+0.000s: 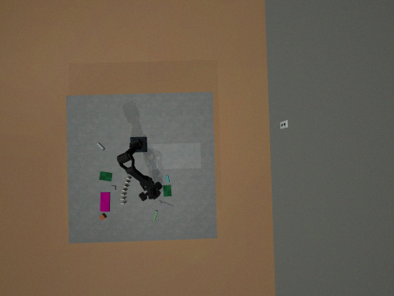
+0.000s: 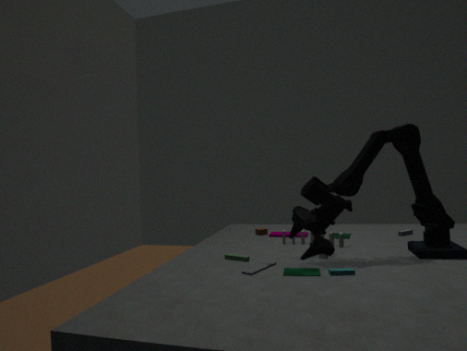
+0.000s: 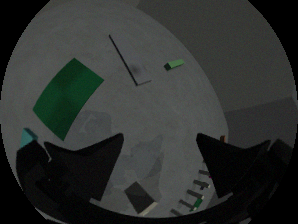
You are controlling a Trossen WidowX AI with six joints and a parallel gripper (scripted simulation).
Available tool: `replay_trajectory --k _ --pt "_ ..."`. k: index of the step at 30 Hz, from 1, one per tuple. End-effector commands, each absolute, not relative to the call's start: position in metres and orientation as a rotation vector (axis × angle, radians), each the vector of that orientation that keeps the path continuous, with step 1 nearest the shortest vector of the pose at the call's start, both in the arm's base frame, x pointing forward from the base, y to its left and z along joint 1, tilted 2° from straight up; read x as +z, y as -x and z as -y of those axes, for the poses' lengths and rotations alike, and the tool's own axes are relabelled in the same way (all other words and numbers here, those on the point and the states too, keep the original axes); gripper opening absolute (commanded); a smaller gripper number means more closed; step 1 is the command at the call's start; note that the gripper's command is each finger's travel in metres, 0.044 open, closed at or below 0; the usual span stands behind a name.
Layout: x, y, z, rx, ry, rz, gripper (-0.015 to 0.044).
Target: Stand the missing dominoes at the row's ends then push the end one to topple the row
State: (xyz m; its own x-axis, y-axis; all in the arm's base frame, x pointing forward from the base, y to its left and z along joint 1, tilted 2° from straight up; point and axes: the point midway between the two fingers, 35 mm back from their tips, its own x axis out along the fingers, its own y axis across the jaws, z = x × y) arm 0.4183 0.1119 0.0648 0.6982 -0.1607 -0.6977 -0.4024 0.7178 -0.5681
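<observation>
Several pale dominoes stand in a slightly curved row, partly hidden by the arm in the exterior view and by a finger in the wrist view. One loose pale domino is apart from the row, on the arm's side, and seems upright; the arm hides it in the top view. My gripper is wide open and empty, tilted downward above the table. The loose domino shows low between the fingers in the wrist view, nearer the palm than the fingertips, and is not held.
A magenta slab, an orange block and a green mat lie beyond the row. Another green mat, a cyan block, a thin dark L-shaped rod and a light green block lie on the gripper's side.
</observation>
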Motion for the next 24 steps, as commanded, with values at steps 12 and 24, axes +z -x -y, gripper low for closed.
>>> replay_trajectory --k 12,24 --pt "0.135 -0.353 -0.077 0.897 0.945 -1.278 0.044" --pt "0.137 -0.351 -0.076 0.909 0.943 -1.284 0.044"
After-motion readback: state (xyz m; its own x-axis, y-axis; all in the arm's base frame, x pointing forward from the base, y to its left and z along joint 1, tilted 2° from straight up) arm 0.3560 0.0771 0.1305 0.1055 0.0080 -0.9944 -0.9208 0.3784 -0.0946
